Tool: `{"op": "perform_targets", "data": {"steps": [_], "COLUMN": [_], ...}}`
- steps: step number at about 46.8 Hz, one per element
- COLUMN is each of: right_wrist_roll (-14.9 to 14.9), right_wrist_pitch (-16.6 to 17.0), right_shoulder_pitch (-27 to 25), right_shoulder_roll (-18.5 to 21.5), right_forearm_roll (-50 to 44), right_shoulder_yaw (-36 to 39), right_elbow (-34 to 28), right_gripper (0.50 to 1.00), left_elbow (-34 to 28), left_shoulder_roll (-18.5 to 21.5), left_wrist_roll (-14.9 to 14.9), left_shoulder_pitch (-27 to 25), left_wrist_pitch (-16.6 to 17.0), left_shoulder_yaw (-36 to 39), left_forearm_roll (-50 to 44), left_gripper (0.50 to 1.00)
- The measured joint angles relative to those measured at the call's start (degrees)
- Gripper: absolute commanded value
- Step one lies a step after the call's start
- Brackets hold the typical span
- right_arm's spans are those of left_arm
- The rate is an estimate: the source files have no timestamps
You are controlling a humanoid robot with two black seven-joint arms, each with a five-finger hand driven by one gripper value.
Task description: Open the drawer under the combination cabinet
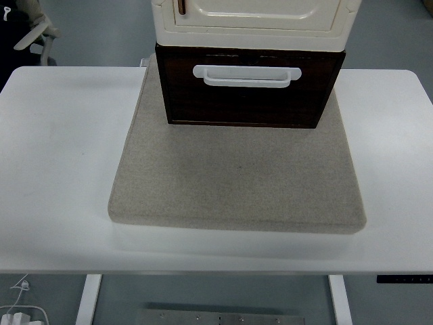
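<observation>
**Drawer shut, no hand on it yet**

The dark wooden drawer [247, 91] sits closed under the cream cabinet [252, 20], at the far end of a grey mat [237, 176] on the white table [54, 169]. It looks stiff and boxy — likely to slide straight out. The white bar handle [247, 76] across its front is the obvious hold, with room for fingers behind it. Neither robot hand is in view, so finger state and pose cannot be told — nor any place relative to them.
</observation>
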Motion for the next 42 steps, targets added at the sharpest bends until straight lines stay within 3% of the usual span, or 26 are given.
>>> {"op": "perform_targets", "data": {"steps": [20,30,42], "right_wrist_roll": [0.0,-0.01,-0.01], "right_wrist_pitch": [0.0,0.0,0.0], "right_shoulder_pitch": [0.01,-0.01,0.0], "right_shoulder_roll": [0.0,0.0,0.0], "right_forearm_roll": [0.0,0.0,0.0], "right_shoulder_yaw": [0.0,0.0,0.0], "right_elbow": [0.0,0.0,0.0], "right_gripper": [0.928,0.928,0.928], "left_elbow": [-18.73,-23.54,-26.93], "left_shoulder_roll": [7.84,8.01,5.43], "left_wrist_roll": [0.33,1.43,7.05], "left_shoulder_pitch": [0.77,0.77,-2.67], "left_wrist_pitch": [0.0,0.0,0.0], "left_shoulder_yaw": [3.74,3.94,3.83], "left_forearm_roll": [3.69,6.96,7.59], "left_gripper": [1.0,1.0,1.0]}}
